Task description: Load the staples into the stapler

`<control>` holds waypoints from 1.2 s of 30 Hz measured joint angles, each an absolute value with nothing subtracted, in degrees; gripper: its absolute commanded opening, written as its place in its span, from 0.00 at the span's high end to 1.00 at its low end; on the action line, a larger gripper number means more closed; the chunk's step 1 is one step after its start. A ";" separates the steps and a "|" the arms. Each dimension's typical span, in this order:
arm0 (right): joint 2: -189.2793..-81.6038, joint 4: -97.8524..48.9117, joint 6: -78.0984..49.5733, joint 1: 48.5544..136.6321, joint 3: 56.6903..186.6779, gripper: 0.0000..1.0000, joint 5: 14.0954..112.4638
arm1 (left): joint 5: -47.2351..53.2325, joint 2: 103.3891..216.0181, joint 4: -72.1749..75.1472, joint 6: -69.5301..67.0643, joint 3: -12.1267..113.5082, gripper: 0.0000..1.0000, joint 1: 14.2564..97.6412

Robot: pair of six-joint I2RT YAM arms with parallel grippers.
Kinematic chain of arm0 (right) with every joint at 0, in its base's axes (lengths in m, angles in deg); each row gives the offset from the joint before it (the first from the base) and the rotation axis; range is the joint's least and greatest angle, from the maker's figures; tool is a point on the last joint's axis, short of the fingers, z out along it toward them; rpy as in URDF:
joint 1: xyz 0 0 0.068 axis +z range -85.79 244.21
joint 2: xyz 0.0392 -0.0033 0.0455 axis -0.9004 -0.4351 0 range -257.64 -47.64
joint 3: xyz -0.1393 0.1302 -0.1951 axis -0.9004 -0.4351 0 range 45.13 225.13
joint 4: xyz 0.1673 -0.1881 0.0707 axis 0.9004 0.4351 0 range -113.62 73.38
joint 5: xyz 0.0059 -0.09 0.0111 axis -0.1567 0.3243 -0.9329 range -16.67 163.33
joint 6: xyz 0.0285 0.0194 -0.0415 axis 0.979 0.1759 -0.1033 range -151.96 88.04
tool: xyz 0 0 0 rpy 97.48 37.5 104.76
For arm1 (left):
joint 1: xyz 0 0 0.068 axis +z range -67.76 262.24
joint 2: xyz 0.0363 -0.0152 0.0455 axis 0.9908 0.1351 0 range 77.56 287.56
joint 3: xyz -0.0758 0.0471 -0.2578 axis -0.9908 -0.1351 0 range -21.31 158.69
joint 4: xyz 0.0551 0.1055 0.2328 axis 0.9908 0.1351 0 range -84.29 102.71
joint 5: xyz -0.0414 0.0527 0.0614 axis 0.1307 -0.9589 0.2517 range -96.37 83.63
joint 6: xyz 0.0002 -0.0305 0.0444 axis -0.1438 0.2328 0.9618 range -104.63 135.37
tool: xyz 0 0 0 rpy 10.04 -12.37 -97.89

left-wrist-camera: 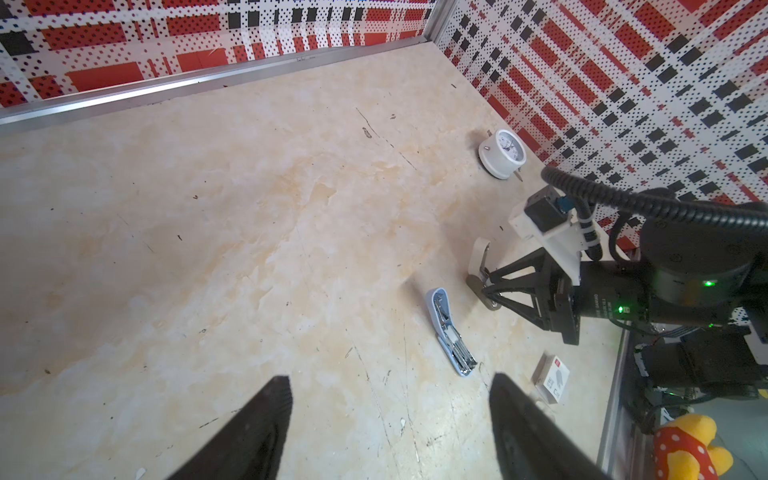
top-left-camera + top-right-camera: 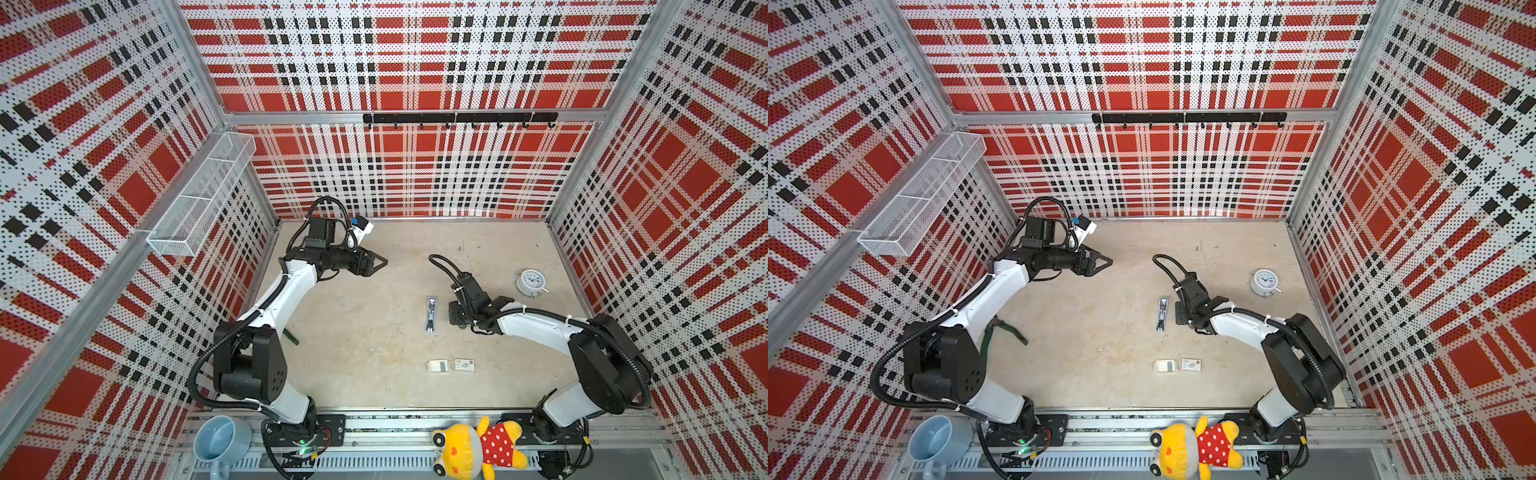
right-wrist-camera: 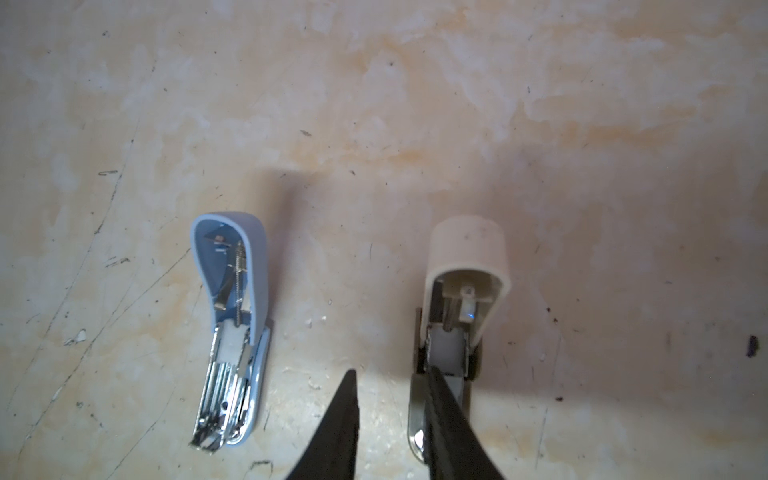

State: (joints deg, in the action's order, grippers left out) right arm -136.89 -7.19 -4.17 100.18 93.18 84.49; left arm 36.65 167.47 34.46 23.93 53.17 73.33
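Lying open mid-frame in both top views, the stapler (image 2: 431, 313) is just left of the slightly parted, empty right tool (image 3: 392, 372); left tool (image 1: 390, 378) spread

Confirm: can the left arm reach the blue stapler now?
Likely yes: left claw is open, bare table between it and the blue stapler. Right claw sits at the beige stapler beside it, so clearance is tight.

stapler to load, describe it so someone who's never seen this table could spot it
On the beige table, look near the middle, beside the right gripper, where two small open staplers lie side by side. The stapler is the light-blue one with shiny silver metal inside, lying untouched; the beige stapler next to it sits partly under that gripper.
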 measured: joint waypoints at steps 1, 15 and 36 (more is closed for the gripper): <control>-136.89 -7.19 -4.19 100.13 93.25 0.70 84.49 | 36.65 167.40 34.46 24.00 53.17 0.23 73.33; -139.43 -7.63 -4.19 99.48 93.88 0.70 84.84 | 36.67 167.27 34.46 24.67 52.45 0.23 73.33; -137.07 -7.61 -4.28 99.41 93.88 0.70 84.69 | 36.67 167.19 34.46 24.70 52.23 0.23 73.55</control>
State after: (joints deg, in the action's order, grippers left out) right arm -137.07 -7.61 -4.28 99.41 93.88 84.69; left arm 36.67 167.19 34.46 24.70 52.23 73.55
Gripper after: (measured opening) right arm 0.299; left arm 0.773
